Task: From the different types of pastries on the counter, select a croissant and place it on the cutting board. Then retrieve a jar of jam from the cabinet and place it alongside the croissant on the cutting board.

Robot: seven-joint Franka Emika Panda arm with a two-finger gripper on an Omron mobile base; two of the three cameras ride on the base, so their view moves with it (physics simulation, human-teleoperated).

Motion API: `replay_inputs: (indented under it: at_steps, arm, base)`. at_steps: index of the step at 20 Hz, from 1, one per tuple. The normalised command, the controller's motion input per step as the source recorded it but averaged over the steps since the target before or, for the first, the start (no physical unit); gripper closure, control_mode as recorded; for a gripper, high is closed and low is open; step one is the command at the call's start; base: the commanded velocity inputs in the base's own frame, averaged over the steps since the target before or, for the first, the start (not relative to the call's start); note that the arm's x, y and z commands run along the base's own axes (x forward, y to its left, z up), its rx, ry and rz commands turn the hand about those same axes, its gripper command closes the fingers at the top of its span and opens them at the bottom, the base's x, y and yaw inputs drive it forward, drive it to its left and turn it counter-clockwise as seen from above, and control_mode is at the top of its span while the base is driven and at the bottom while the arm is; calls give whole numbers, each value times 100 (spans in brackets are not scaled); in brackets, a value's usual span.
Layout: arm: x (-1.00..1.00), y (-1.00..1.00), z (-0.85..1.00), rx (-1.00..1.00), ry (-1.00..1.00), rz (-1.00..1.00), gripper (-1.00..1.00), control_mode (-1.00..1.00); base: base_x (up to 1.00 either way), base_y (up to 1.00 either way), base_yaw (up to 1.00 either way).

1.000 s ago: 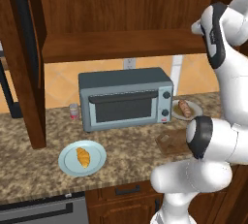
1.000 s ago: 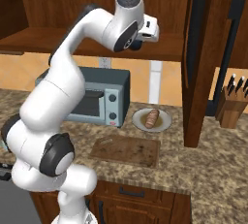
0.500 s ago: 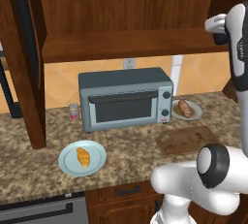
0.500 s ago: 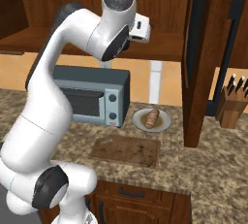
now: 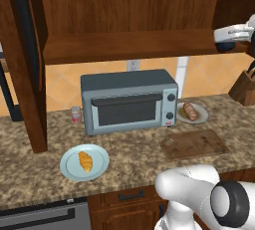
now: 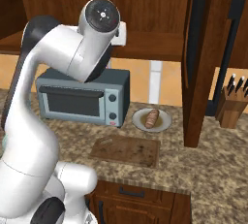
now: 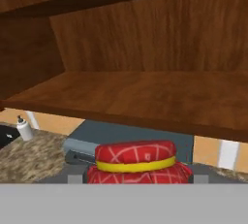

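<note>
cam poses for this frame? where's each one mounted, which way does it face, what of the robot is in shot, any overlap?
Left base view: behind the arm on its left, looking forward and down at the counter, toaster oven, croissant on a blue plate; white arm at lower right.
Right base view: behind on the right, same counter; arm fills the left.
Hand view: on the hand, facing into the cabinet shelf, jar of jam at the bottom.
Shared: both base views show the toaster oven, cutting board and brown pastry.

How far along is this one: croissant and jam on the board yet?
Done: nothing; the cutting board is bare, the croissant on its blue plate. In hand: the gripper, by the cabinet shelf, appears to hold the jar of jam. Left: both go on the board.
</note>
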Motion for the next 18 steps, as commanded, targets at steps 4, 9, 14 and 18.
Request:
replay_inputs:
  at_steps: [4,9,14,18]
  arm:
    - [-63,54,0,0,-2,12,100,-100]
    - [-67,29,-3,3,4,25,100,-100]
    - [-37,83,-46,0,10,25,100,-100]
    - [-35,60,-60,0,2,23,100,-100]
  base:
    - [0,0,0]
    - [0,0,0]
    - [0,0,0]
    - [0,0,0]
